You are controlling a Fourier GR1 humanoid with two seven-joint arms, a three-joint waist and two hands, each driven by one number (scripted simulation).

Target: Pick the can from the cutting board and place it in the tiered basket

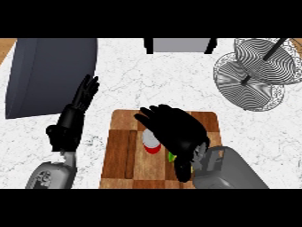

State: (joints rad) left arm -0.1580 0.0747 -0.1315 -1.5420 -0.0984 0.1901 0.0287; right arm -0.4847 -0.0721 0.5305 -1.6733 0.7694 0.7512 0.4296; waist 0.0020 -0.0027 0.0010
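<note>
Right hand (pixel 176 133) hovered over can (pixel 151 142) on cutting board (pixel 158 148), fingers stretched out past it; closure on can could not be told. Showed a pale lid and red side, mostly in view just left of palm. Green item (pixel 172 157) lay just beside it. Risk judged: tipping or slipping during lift, caused by an off-centre hold. Stood well apart from tiered basket (pixel 261 71) at far right. Left hand (pixel 83 95) rested open beside board, fingers up.
</note>
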